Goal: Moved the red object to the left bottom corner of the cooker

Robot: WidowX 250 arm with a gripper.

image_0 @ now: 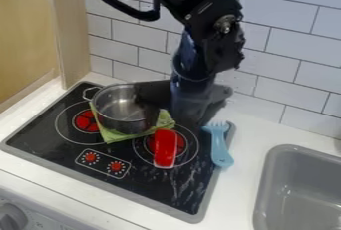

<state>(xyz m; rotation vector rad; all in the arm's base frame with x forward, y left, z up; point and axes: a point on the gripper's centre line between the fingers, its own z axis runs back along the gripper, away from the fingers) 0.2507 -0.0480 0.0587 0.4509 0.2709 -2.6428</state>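
The black gripper [188, 99] hangs over the back right part of the black cooker [43, 137], behind the red object and just right of the pot. The red object [165, 147], long and rounded with a pale front rim, lies across the right burner ring, to the right of the control dials. A gap of cooktop shows between it and the gripper. The cooker's left bottom corner is at the far left of the view, well away from the red object.
A metal pot [121, 110] stands on a green cloth [113, 135] at the back left of the cooker. The blue fork-like utensil [219, 144] lies over the cooker's right edge. A grey sink [299, 189] is at the right, and a tiled wall [293, 50] rises behind.
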